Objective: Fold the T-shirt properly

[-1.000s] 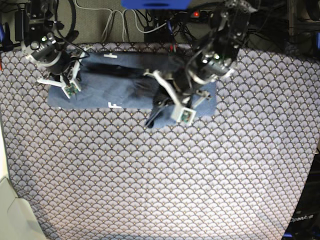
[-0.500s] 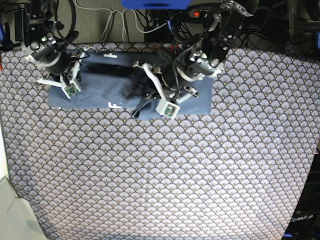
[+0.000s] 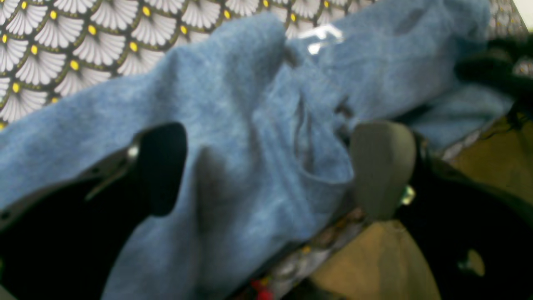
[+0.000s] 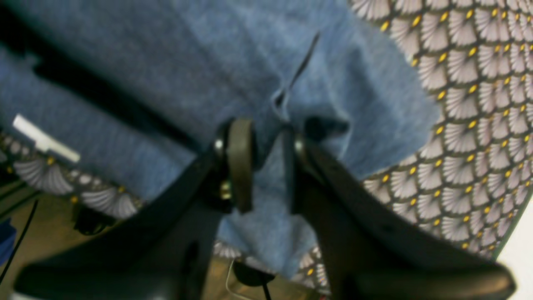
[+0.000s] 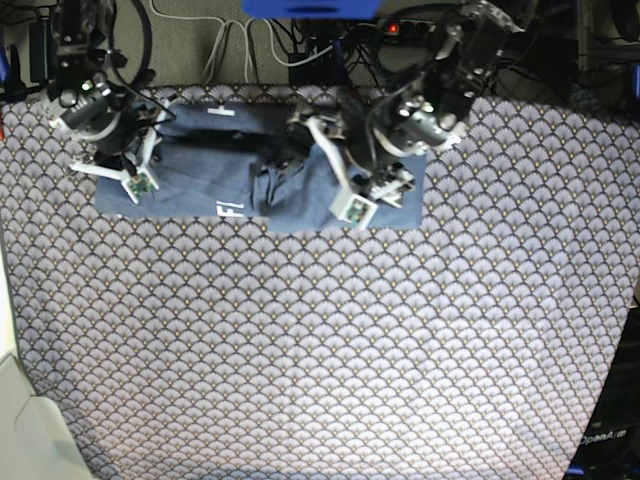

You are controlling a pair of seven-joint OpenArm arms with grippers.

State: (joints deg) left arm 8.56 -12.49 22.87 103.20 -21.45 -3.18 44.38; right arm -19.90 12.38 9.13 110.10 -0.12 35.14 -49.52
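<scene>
The slate-blue T-shirt (image 5: 200,185) lies as a long folded band along the far edge of the table, with a white letter (image 5: 228,210) showing on its near side. My left gripper (image 5: 300,160) hovers over the band's middle. In the left wrist view it (image 3: 270,166) is open, fingers (image 3: 381,166) wide apart over rumpled T-shirt (image 3: 250,104) cloth, gripping nothing. My right gripper (image 5: 125,160) sits at the band's left end. In the right wrist view its (image 4: 268,162) jaws stand slightly apart, with a ridge of T-shirt (image 4: 208,54) cloth in the gap.
The scallop-patterned tablecloth (image 5: 320,350) covers the whole table. Cables and a power strip (image 5: 300,45) lie just past the far edge, close behind the shirt. A pale object (image 5: 20,420) sits at the near left corner.
My left gripper carried the shirt's right-hand flap leftward and toward the far edge, then opened and let it go. The right gripper's jaws have parted; that arm barely moved.
</scene>
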